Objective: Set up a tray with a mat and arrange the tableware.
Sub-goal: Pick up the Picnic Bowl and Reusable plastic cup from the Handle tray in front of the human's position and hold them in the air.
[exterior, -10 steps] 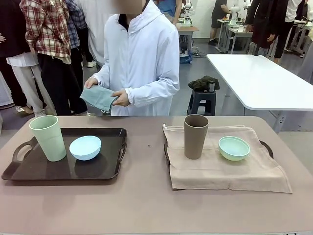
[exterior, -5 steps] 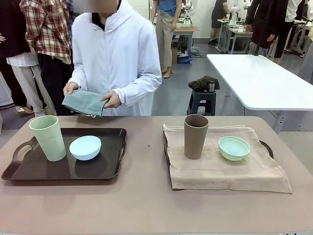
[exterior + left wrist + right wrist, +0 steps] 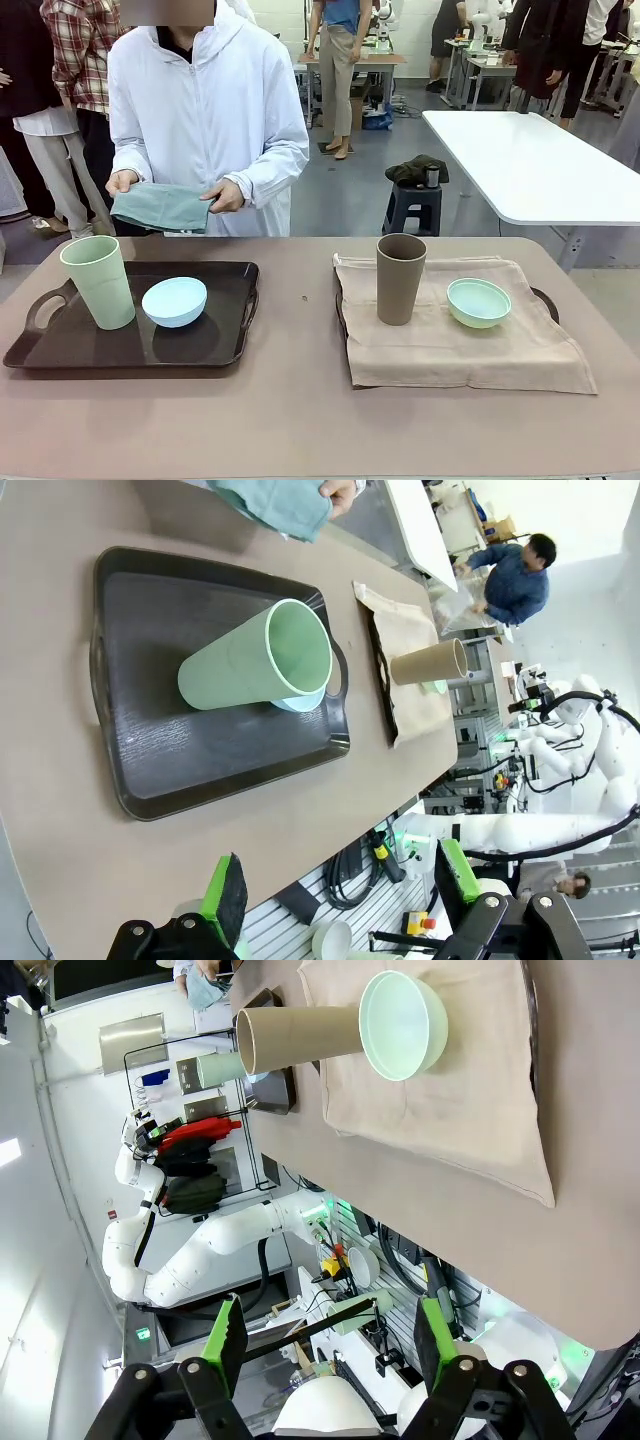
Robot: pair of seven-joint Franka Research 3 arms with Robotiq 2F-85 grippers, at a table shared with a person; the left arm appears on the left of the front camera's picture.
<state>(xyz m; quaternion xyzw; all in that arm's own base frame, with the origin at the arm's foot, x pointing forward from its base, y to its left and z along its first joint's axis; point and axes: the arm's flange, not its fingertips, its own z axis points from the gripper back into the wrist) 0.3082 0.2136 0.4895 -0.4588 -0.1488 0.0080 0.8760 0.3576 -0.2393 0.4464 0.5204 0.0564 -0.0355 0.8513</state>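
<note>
A dark tray (image 3: 120,352) at the left of the tabletop (image 3: 300,420) carries an upright pale green tumbler (image 3: 98,281) and, just beside it, a light blue bowl (image 3: 174,301), both on its bare surface. To the right, a beige mat (image 3: 460,350) drapes a second tray (image 3: 546,298) and bears a brown tumbler (image 3: 401,278) and a mint green bowl (image 3: 478,302), standing apart. Across the tabletop, a person in a white jacket holds a folded teal cloth (image 3: 160,207) in both hands. The left gripper (image 3: 340,895) and right gripper (image 3: 330,1345) hang well apart from the trays, jaws spread wide and empty.
</note>
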